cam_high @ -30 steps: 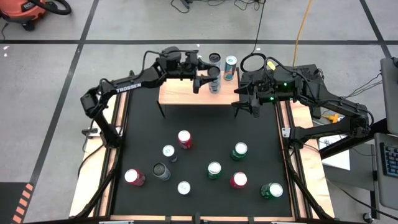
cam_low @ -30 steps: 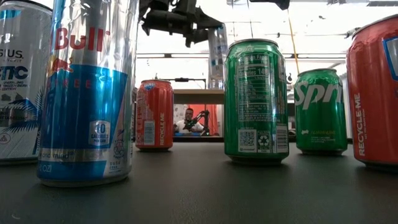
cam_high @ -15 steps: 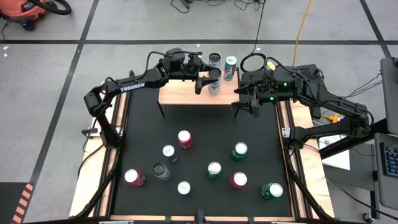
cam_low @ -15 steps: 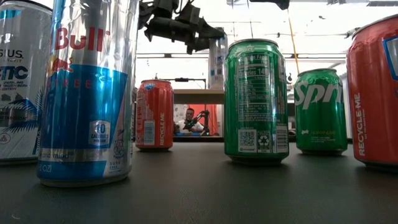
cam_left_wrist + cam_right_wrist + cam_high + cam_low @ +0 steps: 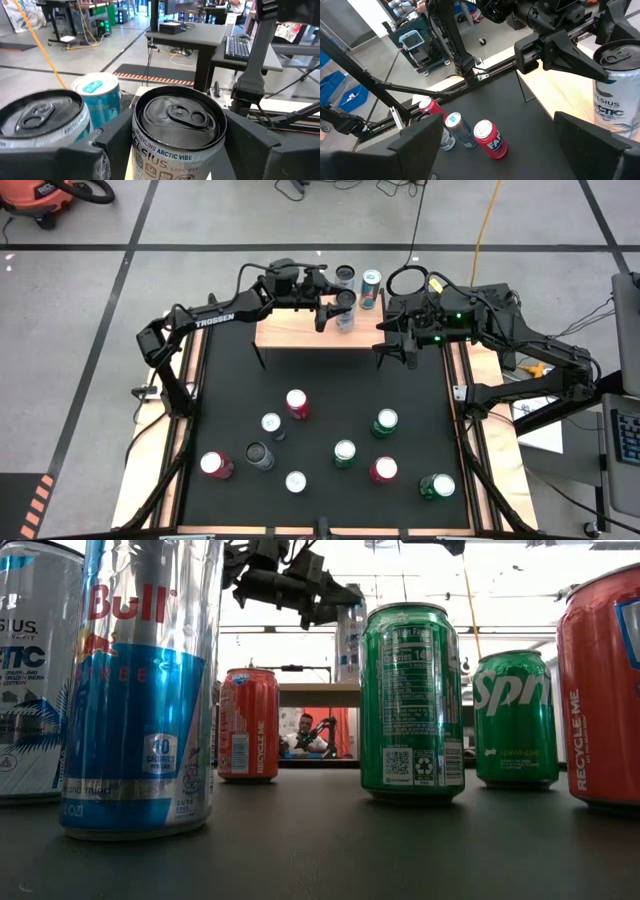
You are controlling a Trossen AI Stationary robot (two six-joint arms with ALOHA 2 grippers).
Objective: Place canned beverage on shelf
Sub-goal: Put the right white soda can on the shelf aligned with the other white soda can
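Observation:
A silver Celsius can [image 5: 177, 130], the canned beverage, stands upright over the right part of the light-wood shelf [image 5: 295, 330]. My left gripper [image 5: 177, 145] is shut on it, reaching in level from the table's left side [image 5: 344, 308]. In the low view the can [image 5: 350, 645] has its base down at the shelf board [image 5: 315, 694]. My right gripper [image 5: 510, 150] hangs open and empty just off the shelf's right end [image 5: 400, 352]. My left gripper pinches the can between its two fingers [image 5: 112, 140], on the upper side wall [image 5: 141, 145] just below the rim. The fingers lie level and come from the table's left side. The can stays upright, its base at the shelf's top board.
Two more cans stand at the shelf's far edge, one dark-topped [image 5: 345, 273] and one teal [image 5: 371, 280]. Several cans, red, green and silver, stand scattered on the near half of the black table [image 5: 230, 410]. A person [image 5: 305, 730] sits in the room beyond.
My left gripper has gone down with the silver can. The can has come upright from above the shelf down to the shelf board.

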